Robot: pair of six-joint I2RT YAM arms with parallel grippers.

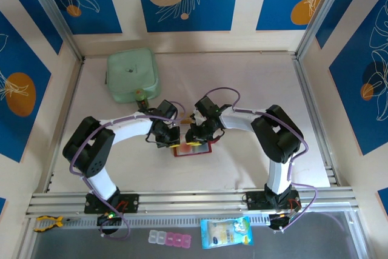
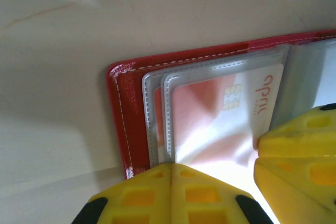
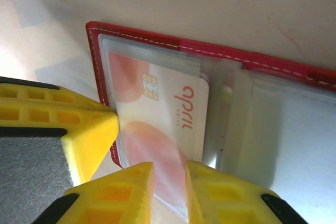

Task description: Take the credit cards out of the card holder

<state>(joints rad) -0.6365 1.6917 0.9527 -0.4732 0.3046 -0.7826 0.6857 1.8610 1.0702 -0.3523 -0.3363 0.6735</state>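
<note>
The red card holder (image 1: 193, 149) lies open on the table between the two arms, its clear pockets facing up (image 2: 118, 108) (image 3: 94, 40). A white and pink credit card (image 2: 220, 119) (image 3: 168, 119) with a chip sits in the left pocket, its inner end sticking out. My left gripper (image 1: 170, 140) (image 2: 172, 167) is shut, its tip pressing on the pocket edge at the holder's left side. My right gripper (image 1: 195, 137) (image 3: 169, 182) stands over the card's near edge with its jaws a narrow gap apart; the card shows through that gap.
A pale green square container (image 1: 131, 75) stands at the back left. On the shelf in front of the arm bases lie a pill box (image 1: 170, 238), a blue and white printed packet and a yellow tool (image 1: 47, 222). Metal frame rails (image 1: 182, 198) border the table.
</note>
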